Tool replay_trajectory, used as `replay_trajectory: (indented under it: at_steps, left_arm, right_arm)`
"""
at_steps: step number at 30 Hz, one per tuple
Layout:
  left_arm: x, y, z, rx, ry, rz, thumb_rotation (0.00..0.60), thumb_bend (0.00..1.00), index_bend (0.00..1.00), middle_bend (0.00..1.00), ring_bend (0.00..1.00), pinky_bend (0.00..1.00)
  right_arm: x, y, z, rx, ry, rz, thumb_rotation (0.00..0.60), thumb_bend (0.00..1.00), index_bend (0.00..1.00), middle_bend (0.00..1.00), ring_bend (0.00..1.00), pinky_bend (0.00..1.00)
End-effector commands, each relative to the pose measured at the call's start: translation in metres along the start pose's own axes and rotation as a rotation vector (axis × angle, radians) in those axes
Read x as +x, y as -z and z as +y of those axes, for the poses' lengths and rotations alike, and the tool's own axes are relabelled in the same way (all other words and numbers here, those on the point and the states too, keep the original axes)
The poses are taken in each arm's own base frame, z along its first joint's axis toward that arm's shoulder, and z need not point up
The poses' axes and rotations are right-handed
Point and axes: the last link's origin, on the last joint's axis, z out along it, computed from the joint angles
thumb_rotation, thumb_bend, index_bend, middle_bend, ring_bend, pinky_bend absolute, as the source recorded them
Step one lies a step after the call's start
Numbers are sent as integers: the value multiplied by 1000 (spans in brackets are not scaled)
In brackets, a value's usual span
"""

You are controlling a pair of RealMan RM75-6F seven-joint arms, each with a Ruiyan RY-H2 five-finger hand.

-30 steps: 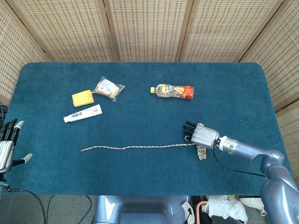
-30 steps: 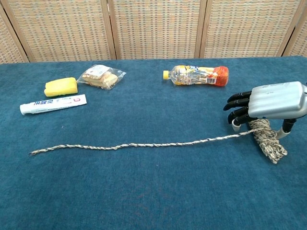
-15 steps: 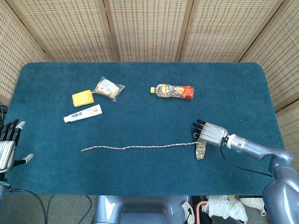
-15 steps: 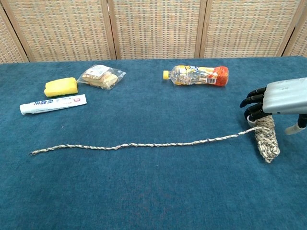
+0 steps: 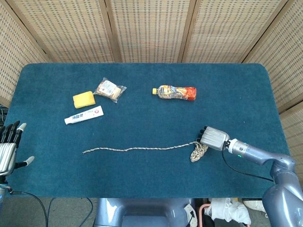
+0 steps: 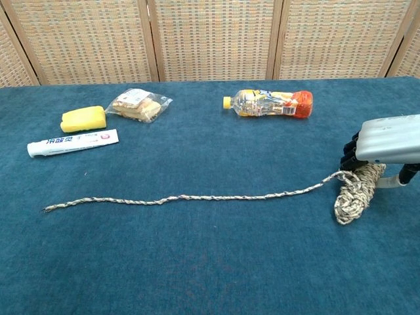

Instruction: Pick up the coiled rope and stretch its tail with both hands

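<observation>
Head view: teal table [image 5: 142, 179] (wicker screens [image 5: 147, 28] behind); right hand [image 5: 212, 138] grips rope coil [image 5: 199, 151].

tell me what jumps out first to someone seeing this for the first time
The rope stands out: its long tail runs straight across the front of the blue table, ending at the right in a coiled bundle. The right hand sits right over that bundle's top, though whether it grips it is unclear, while the left hand hangs off the table's left edge holding nothing. Behind lie a bottle, a toothpaste tube, a yellow sponge and a snack pack.
</observation>
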Motion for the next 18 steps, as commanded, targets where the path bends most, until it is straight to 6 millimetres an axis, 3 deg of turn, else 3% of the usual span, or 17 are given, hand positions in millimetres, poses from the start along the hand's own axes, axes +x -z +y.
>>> replay_trajectory:
  at_steps: [1,10,13,18]
  left_arm:
    - [-1,-1,0,2,0,-5,600,0,0,0,0,0]
    - [-1,-16,15,-56,-16,-9,600,0,8,0,0,0]
    - [-8,-28,29,-108,-45,-51,600,9,117,0,0,0]
    - [-30,-58,66,-218,-29,-153,600,142,375,0,0,0]
  right_arm:
    - [1,1,1,-30,-33,32,600,681,599,618,451,552]
    - [29,0,10,-87,-195,209,600,710,626,649,481,577]
    - [41,-5,10,-70,-171,253,600,713,627,649,481,577]
    - [55,-10,3,-27,-116,287,600,716,627,648,481,577]
